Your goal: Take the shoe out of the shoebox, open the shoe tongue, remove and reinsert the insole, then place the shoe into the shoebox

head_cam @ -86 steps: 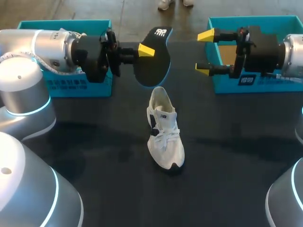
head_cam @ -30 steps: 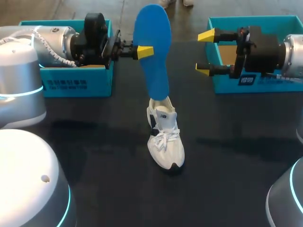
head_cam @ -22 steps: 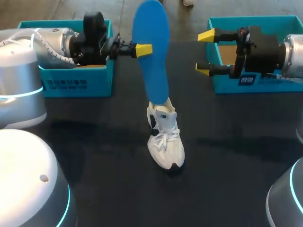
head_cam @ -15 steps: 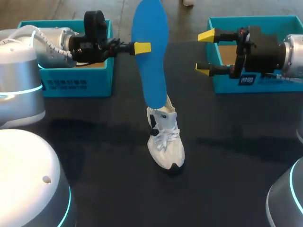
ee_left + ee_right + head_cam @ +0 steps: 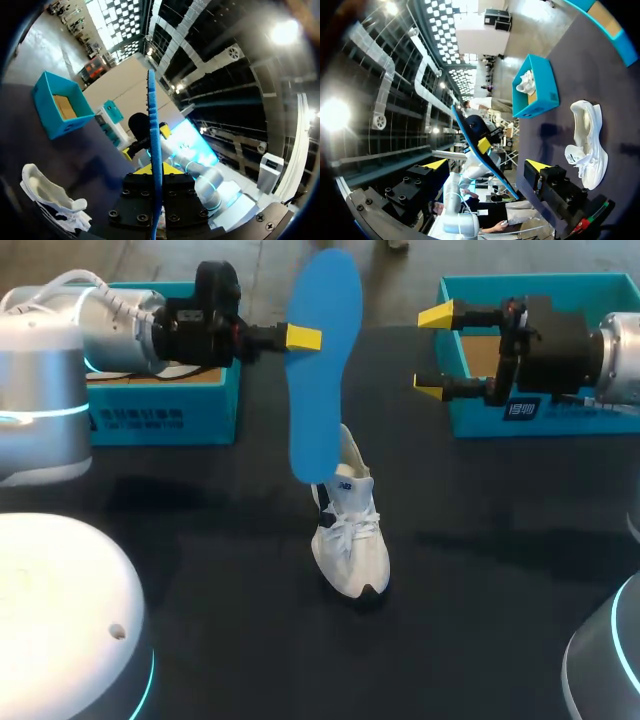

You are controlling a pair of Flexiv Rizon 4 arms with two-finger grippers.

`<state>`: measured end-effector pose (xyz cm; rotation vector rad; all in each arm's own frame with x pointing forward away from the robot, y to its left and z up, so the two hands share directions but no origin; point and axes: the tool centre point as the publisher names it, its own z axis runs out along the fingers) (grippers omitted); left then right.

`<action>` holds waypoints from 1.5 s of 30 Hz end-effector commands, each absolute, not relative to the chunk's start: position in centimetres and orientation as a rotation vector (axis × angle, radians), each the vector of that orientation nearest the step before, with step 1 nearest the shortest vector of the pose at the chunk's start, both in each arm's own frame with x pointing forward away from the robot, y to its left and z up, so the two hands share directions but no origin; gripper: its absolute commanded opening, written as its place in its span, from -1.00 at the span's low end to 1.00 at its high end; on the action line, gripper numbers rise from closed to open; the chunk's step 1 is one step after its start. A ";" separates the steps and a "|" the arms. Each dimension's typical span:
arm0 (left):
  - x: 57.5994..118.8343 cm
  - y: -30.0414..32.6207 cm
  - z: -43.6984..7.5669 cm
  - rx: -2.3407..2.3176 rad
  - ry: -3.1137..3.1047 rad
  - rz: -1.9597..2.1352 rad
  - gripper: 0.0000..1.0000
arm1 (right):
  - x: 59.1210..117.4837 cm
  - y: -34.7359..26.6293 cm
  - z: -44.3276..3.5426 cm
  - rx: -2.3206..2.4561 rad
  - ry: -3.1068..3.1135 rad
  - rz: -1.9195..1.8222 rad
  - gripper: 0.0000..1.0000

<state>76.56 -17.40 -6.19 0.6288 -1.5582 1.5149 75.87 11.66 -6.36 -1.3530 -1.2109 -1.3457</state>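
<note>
- Gripping the blue insole [image 5: 322, 360] near its upper end, the left fingers [image 5: 303, 337] are closed flat on it. One yellow tip shows on the near face; the other is hidden behind.
- Insole hangs at a slant above the dark worktop [image 5: 200, 570], about halfway between upright and level. Its lower end is over the heel opening of the shoe [image 5: 348, 530] — whether the two touch cannot be told.
- Left wrist view: insole seen edge-on, a thin blue line running straight out from between that arm's fingers. Shoe lies off to one side of it, lower down.
- Shoe is white with dark patches, standing on its sole mid-worktop, outside both boxes. Toe points toward the robot, heel toward the far edge, laces lying across the tongue.
- Right fingers [image 5: 433, 352] are spread wide with nothing between them. They are raised just in front of the right shoebox [image 5: 560, 412], well apart from shoe and insole.
- Left shoebox [image 5: 160, 420], teal, sits at the far left, partly hidden behind the left arm. Right shoebox, also teal, sits at the far right with a brown cardboard floor showing.
- Right wrist view: insole and left arm lie ahead, across the worktop — shoe beside them.
</note>
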 end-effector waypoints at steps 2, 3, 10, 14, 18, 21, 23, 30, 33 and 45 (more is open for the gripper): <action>76.7 -17.3 -6.1 0.868 -1.305 1.202 -1.00 | 75.9 11.9 -6.4 -1.356 -1.210 -1.347 1.00; 76.7 -17.2 -6.1 0.884 -1.288 1.198 -1.00 | 75.9 11.9 -6.4 -1.356 -1.210 -1.347 1.00; 76.7 -17.2 -5.8 0.959 -1.235 1.169 -1.00 | 75.9 11.9 -6.4 -1.356 -1.210 -1.347 1.00; 76.7 -17.3 -5.8 0.965 -1.227 1.163 -1.00 | 75.9 11.9 -6.4 -1.356 -1.210 -1.347 1.00; 76.5 -17.3 -5.7 0.953 -1.228 1.163 -1.00 | 75.9 11.9 -6.4 -1.356 -1.210 -1.347 1.00; 76.5 -17.4 -5.6 0.940 -1.228 1.166 -1.00 | 75.9 11.9 -6.4 -1.356 -1.210 -1.347 1.00; 76.5 -17.4 -5.6 0.940 -1.227 1.167 -1.00 | 75.9 11.9 -6.4 -1.356 -1.210 -1.347 1.00; 76.6 -17.5 -5.6 0.949 -1.221 1.176 -1.00 | 75.9 11.9 -6.4 -1.356 -1.210 -1.347 1.00; 76.6 -17.5 -5.6 0.949 -1.221 1.176 -1.00 | 75.9 11.9 -6.4 -1.356 -1.210 -1.347 1.00; 76.6 -17.5 -5.6 0.949 -1.221 1.176 -1.00 | 76.3 12.1 -5.6 -1.404 -1.258 -1.303 1.00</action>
